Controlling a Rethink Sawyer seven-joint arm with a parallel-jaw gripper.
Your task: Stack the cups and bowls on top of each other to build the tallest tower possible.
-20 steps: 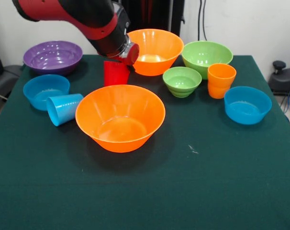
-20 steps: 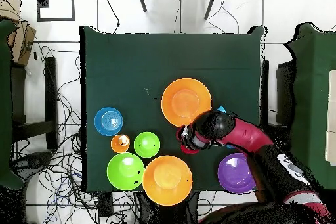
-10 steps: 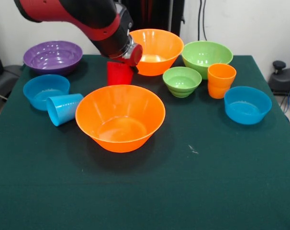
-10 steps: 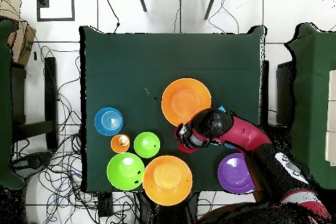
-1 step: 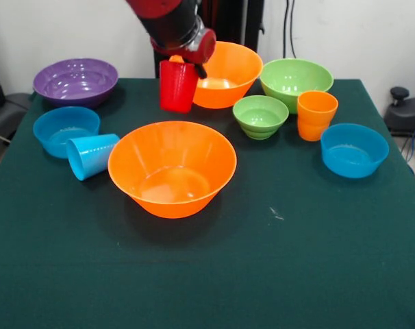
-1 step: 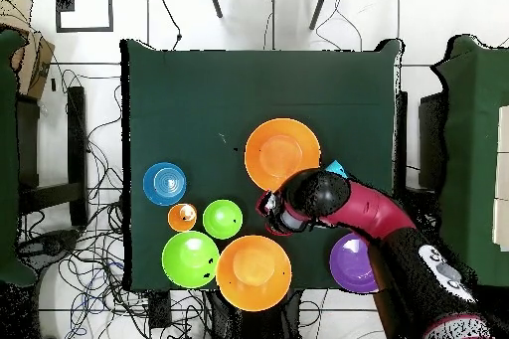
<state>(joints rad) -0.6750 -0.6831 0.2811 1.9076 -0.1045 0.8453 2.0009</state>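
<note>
Gripper (image 5: 182, 60) grasps the red cup (image 5: 177, 86) by its rim and holds it upright above the table (image 5: 317, 260), clear of the cloth, between the two large orange bowls: one (image 5: 172, 168) nearer the camera, the other (image 5: 224, 72) behind. A light blue cup (image 5: 91, 155) lies tipped beside the near bowl, touching a small blue bowl (image 5: 62, 129).

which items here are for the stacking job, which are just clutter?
Job:
red cup, held up in the hand
orange cup
light blue cup, on its side
seven bowls, e.g. near orange bowl

Clutter:
floor cables
cardboard box
</note>
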